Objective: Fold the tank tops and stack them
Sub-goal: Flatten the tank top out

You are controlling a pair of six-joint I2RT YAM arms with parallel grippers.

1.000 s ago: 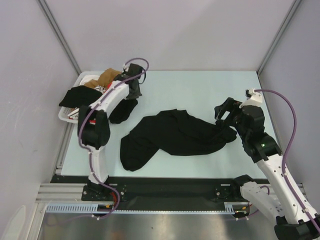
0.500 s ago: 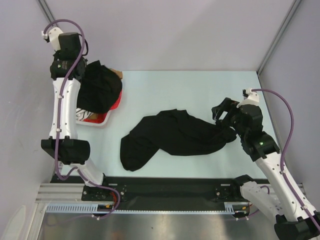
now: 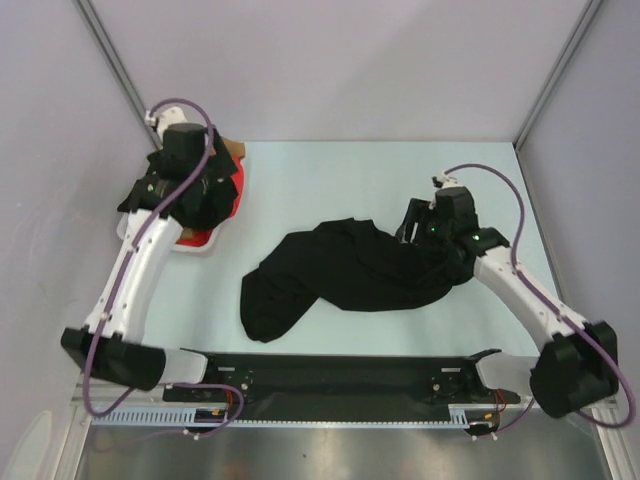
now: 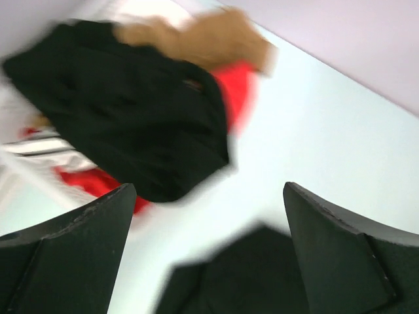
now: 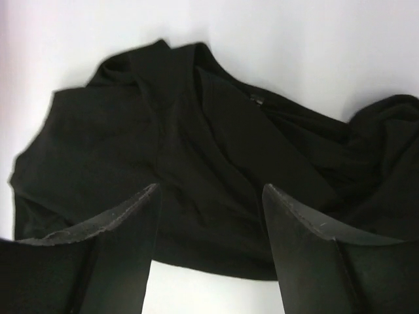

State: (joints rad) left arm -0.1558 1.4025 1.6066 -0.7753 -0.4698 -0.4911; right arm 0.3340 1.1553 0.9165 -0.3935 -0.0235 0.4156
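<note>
Left arm dropped from upper left down over basket (image 3: 190,243); I see left gripper (image 4: 206,196) jaws wide apart, nothing between them. Right gripper (image 5: 211,190) shifted left over black tank top (image 3: 350,265), mid-frame on tabletop (image 3: 330,180); jaws apart, gripping nothing. Red tank top (image 3: 238,188) in basket, upper left.

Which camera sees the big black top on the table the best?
The top external view: the black tank top shows whole, crumpled. The right wrist view sees only part, up close. The left wrist view catches just a blurred dark edge.
</note>
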